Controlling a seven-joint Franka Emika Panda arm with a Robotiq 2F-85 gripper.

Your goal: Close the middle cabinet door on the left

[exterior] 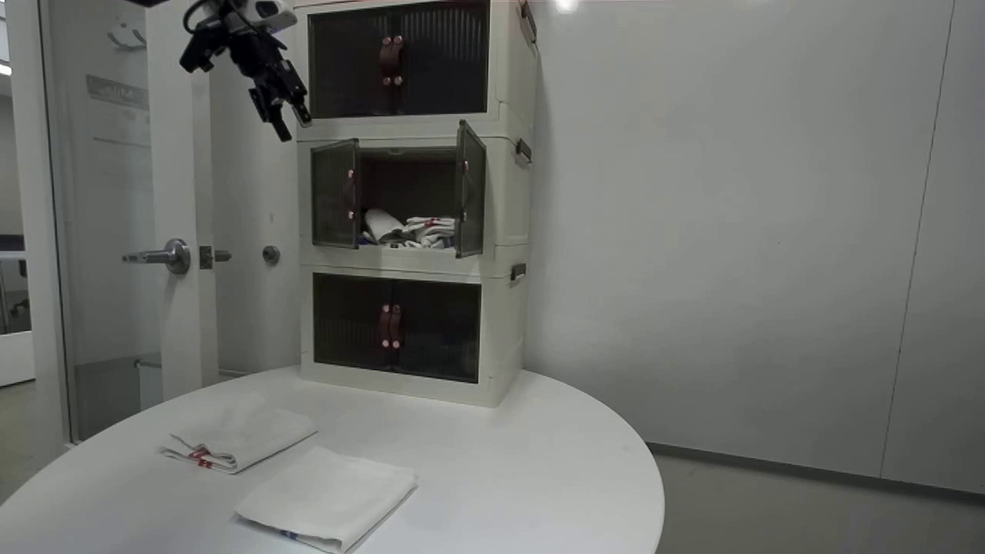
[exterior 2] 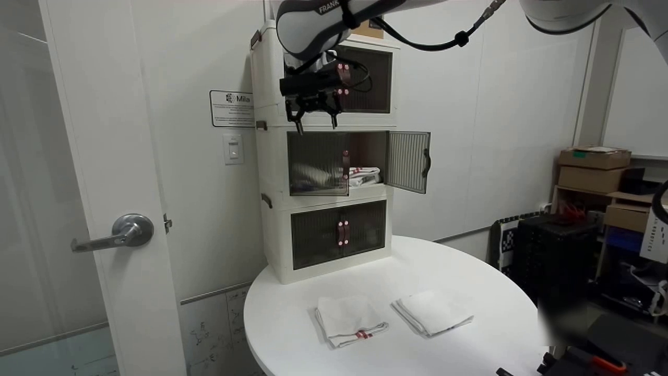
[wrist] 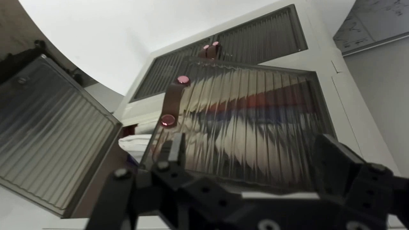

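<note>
The left middle cabinet door (exterior: 335, 192) is standing ajar in the cabinet's middle tier (exterior: 504, 200); closing is apparently incomplete, the inward push being left to do. It is hanging upright from its left edge, its free edge pointing outward and rightward, its near-square outline giving no clear long axis. The gripper (exterior 2: 317, 128) is hovering clear of it, jaws parted, gripping nothing.

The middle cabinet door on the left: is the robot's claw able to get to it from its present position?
Probably yes. The open claw hangs higher than the middle left door, and the wrist view shows nothing obvious between them. Its outer side looks free to push.
</note>
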